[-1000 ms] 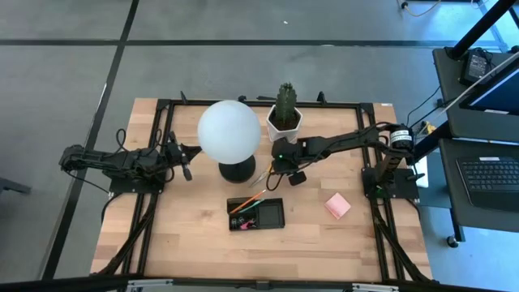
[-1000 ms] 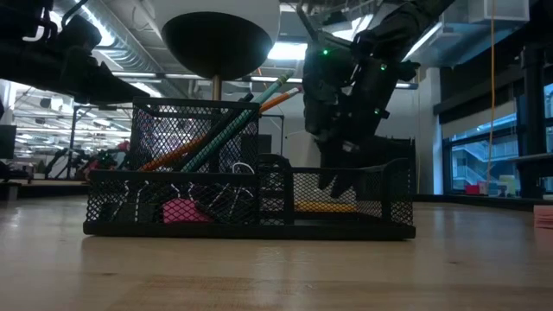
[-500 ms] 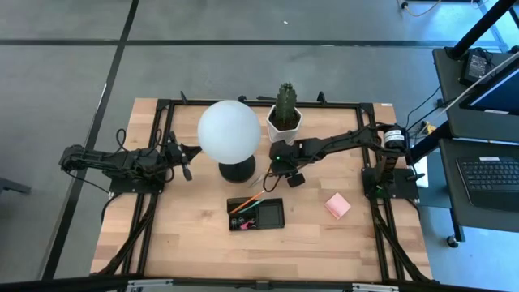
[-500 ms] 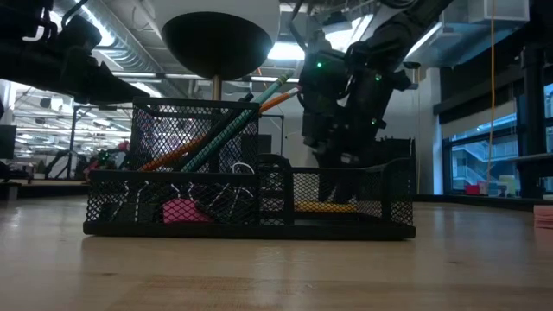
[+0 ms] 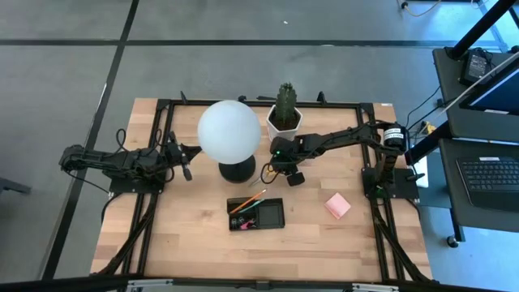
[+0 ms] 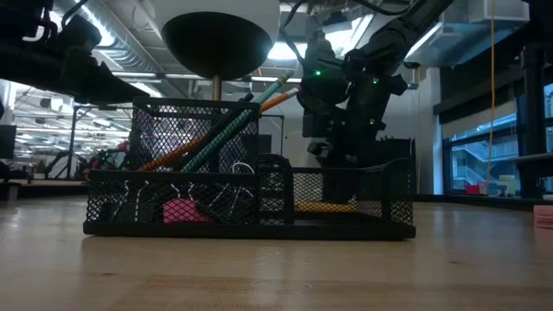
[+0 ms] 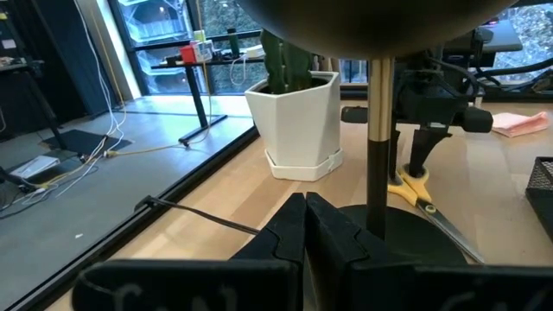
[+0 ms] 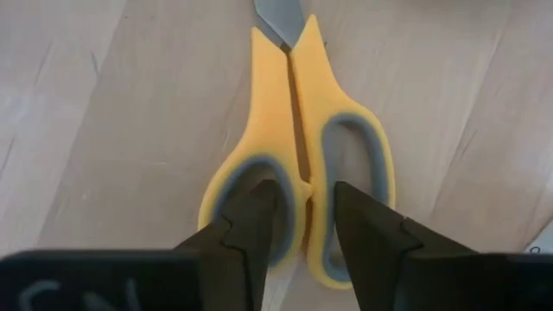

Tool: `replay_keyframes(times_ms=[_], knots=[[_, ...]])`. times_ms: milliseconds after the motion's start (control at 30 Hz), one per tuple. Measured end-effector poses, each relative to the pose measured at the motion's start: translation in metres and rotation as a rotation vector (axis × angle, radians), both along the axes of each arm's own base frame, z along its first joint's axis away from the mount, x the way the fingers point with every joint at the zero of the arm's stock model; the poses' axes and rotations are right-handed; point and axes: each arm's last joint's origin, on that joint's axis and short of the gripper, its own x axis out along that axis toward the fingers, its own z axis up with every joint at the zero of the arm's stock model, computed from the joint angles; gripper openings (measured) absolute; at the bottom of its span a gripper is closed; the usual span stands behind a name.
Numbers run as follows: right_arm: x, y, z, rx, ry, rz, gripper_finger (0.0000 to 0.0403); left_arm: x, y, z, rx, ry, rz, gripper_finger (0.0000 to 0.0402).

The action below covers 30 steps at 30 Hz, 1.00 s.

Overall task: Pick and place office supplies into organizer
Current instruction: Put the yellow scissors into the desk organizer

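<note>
The yellow-handled scissors (image 8: pixel 298 130) lie flat on the table between the lamp base and the cactus pot, also seen as scissors (image 7: pixel 415 186). My right gripper (image 8: pixel 302 194) is open and points down over their handles, one fingertip in each finger loop. The black mesh organizer (image 5: pixel 274 216) stands nearer the table's near edge. It holds green and orange pencils (image 6: pixel 225 130) and a pink eraser (image 6: pixel 179 210). A pink sticky-note pad (image 5: pixel 337 206) lies to its right. My left gripper (image 7: pixel 304 212) is shut and waits at the table's left. My right gripper comes at the scissors from above, pointing down. One finger (image 8: pixel 259 207) stands in one loop and the other in the second loop, with the handles' inner bars (image 8: pixel 301 168) between them. Whether the pads touch the bars I cannot tell. The scissors lie flat on the table.
The white globe lamp (image 5: pixel 229 130) with its round black base (image 5: pixel 238 171) stands just left of the scissors. The potted cactus (image 5: pixel 285 109) stands just beyond them. Bare wood lies left of and in front of the organizer.
My right gripper has come down toward the table top, staying over the scissors. The scissors and the organizer have kept their places.
</note>
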Motion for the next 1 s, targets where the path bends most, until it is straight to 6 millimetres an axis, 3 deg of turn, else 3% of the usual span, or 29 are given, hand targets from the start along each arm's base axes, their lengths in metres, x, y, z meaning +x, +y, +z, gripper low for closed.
replay_keyframes(times_ms=[400,667,1000], knots=[[-0.002,0.001,0.000,0.015,0.020,-0.065,0.0064,0.000,0.000,0.000,0.000,0.000,0.000,0.0004],[-0.004,0.015,0.004,-0.010,0.046,-0.098,0.0067,0.000,0.000,0.000,0.000,0.000,0.000,0.0004],[-0.026,0.044,0.024,-0.015,0.195,-0.122,0.0065,0.000,0.000,0.000,0.000,0.000,-0.001,0.0004]])
